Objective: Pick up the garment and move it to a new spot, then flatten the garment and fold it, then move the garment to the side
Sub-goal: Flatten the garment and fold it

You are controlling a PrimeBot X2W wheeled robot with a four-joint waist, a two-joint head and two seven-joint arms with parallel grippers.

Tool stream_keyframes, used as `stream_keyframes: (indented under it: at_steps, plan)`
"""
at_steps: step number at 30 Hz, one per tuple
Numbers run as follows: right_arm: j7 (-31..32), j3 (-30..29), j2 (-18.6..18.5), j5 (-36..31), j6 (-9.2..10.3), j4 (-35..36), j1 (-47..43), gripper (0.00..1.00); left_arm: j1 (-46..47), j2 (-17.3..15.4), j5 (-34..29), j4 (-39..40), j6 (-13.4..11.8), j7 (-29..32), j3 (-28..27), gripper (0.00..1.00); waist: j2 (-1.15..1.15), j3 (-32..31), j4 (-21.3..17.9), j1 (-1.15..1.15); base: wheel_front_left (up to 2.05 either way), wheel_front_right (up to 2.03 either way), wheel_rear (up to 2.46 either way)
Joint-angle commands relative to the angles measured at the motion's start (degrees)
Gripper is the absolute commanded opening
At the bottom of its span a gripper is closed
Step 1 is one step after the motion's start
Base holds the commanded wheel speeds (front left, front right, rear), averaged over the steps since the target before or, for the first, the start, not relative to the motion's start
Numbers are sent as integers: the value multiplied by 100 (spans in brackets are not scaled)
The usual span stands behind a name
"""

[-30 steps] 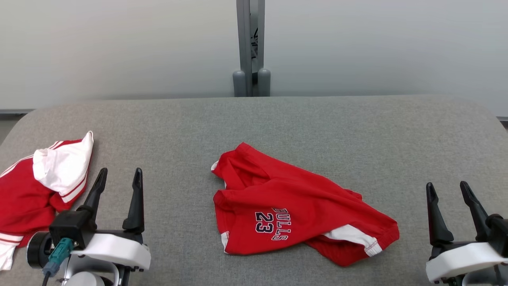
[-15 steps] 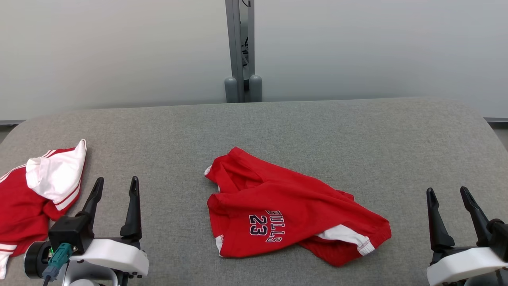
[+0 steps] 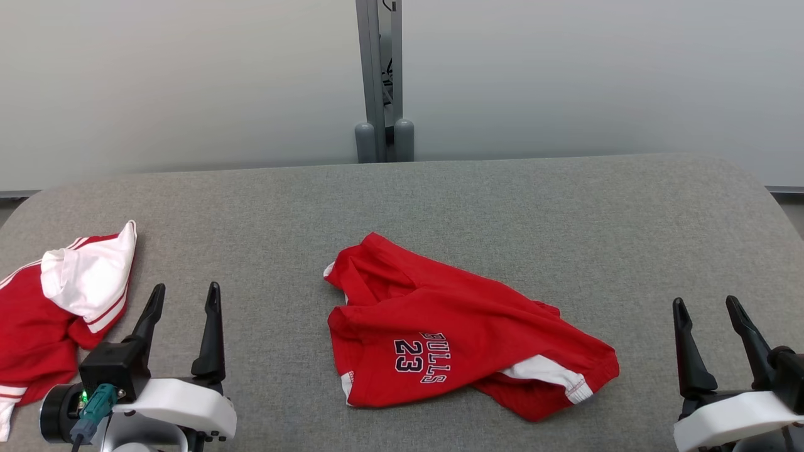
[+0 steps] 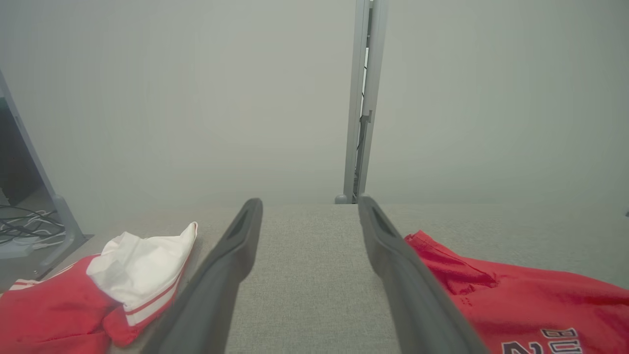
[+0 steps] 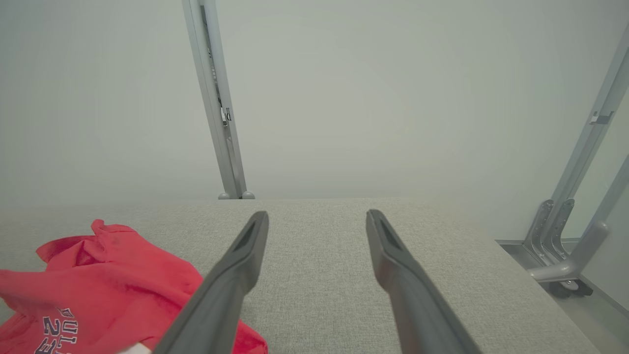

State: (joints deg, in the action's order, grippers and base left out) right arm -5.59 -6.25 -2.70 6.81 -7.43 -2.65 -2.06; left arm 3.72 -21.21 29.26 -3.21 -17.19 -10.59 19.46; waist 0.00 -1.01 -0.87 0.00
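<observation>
My view has swung slightly, nothing else, and on the broad grey fabric table [image 3: 477,201] the crumpled red printed cloth garment [image 3: 458,351] lies centred, not yet picked up, flattened or folded, between my left gripper [image 3: 186,287] and right gripper [image 3: 704,301], both spread wide and empty.

Left gripper [image 3: 186,287] at lower left of head view, right gripper [image 3: 705,301] at lower right, well apart, dark fingers pointing forward, away from the body. Both sets of jaws spread wide, empty. Each sits on a white wrist housing; teal connector [image 3: 94,402] plugged into left wrist.
</observation>
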Motion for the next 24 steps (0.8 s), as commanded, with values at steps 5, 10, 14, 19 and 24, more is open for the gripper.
stream_keyframes:
  at_steps: [5,10,14,19,24]
  plan:
    - [-49,11,-40,17,-11,-22,22,100,82,-64,-26,9,23,66,69,100,0,-6,3,0,0,0,0]
    - [-40,53,-39,-6,-11,-47,21,100,186,129,194,-115,455,695,597,100,0,4,-11,0,0,0,0]
    - [-8,207,-40,-40,-11,-71,119,100,304,329,385,-444,909,1304,1156,100,0,41,-124,0,0,0,0]
    - [-34,346,-40,-47,-11,-81,159,100,319,504,568,-859,1238,1709,1491,100,0,95,-239,0,0,0,0]
    - [-63,393,-40,12,-11,-93,182,100,437,597,740,-1366,1518,1912,1639,100,0,228,-347,0,0,0,0]
